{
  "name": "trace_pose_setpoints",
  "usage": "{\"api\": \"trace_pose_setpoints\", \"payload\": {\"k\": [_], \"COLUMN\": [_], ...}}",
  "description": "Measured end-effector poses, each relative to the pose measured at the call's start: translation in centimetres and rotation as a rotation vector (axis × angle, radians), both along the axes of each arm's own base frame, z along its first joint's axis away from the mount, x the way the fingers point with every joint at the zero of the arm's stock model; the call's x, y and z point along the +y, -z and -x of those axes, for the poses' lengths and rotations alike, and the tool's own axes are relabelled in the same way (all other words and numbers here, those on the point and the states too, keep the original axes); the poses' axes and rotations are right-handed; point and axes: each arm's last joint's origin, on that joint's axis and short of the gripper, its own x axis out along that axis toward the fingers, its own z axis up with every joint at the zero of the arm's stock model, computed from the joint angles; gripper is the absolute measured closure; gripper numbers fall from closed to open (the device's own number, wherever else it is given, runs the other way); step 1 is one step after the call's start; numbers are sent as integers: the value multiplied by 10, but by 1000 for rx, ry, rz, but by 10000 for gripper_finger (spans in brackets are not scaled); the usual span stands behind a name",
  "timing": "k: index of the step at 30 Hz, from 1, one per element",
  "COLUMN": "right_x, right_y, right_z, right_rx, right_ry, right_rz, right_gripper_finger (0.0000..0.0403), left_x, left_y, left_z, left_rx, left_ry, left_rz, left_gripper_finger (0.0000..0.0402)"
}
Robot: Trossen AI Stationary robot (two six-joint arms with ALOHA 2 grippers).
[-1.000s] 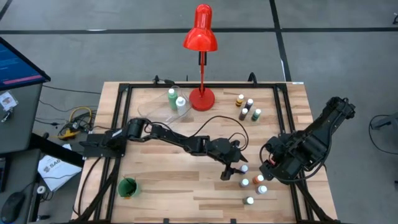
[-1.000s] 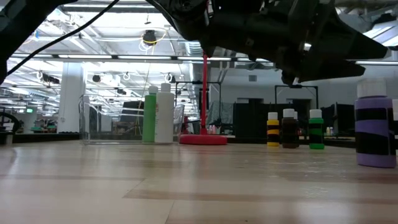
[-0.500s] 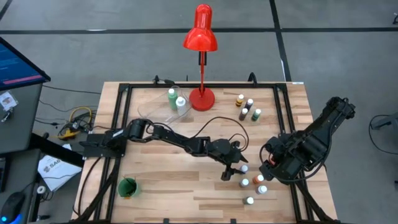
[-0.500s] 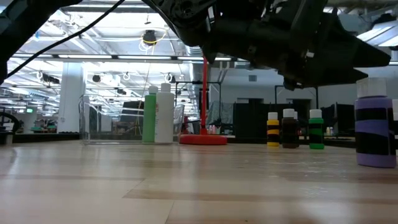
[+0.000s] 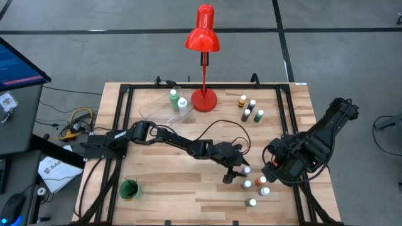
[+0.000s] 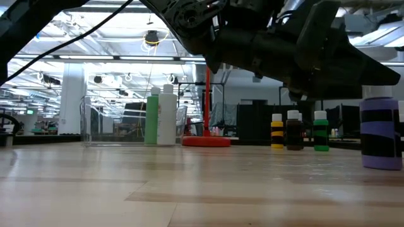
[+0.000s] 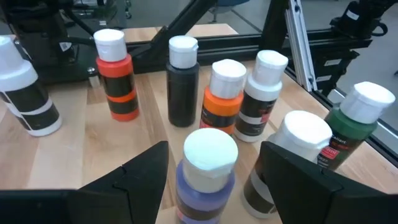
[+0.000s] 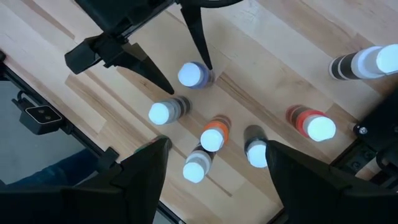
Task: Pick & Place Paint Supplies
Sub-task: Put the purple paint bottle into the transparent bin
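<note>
Green shows first on the pale wooden table (image 5: 188, 188): a small green cup (image 5: 129, 188) at the near left corner. Farther back, a clear container (image 5: 157, 112) holds a green bottle (image 5: 173, 97) and a white bottle (image 5: 183, 104), just beside the base of the red lamp (image 5: 203, 37). The left arm reaches from the table's left edge across the middle, and the left gripper (image 5: 235, 173) hangs low at the cluster of paint bottles near the right front — its fingers stand apart on either side of the purple bottle (image 7: 206, 163), not closed on it. Around that bottle, in the left wrist view, stand a red-orange bottle (image 7: 116, 74), a black bottle (image 7: 183, 81), an orange bottle (image 7: 224, 94), a white-and-black bottle (image 7: 260, 96), another white-capped bottle (image 7: 291, 155) and a dark green bottle (image 7: 356, 122). A second group of four small bottles (image 5: 250, 110) stands at the back right, right of the lamp base. The right gripper (image 5: 274, 164) hovers above the front cluster, looking down on the white caps — its fingers spread wide and holding nothing.
</note>
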Motion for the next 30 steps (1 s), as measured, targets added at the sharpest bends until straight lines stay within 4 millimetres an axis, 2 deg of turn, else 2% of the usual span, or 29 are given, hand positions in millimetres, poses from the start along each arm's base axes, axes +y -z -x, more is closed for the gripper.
{"api": "trace_pose_setpoints", "payload": {"k": [6,17,24,27,30], "right_x": [0,0,0,0,0], "right_y": [0,0,0,0,0], "right_z": [0,0,0,0,0], "right_rx": [0,0,0,0,0], "right_ry": [0,-3,-3,-4,-8], "right_rz": [0,1,1,2,3], "right_gripper_finger": [137,137,137,137,137], "left_x": [0,0,0,0,2], "left_y": [-1,-1,-2,-12,-41], "left_z": [0,0,0,3,9], "left_rx": [-8,-10,1,24,18], "left_ry": [-2,-2,-11,-21,-21], "left_rz": [1,3,24,45,48], "left_gripper_finger": [196,294,309,310,311]}}
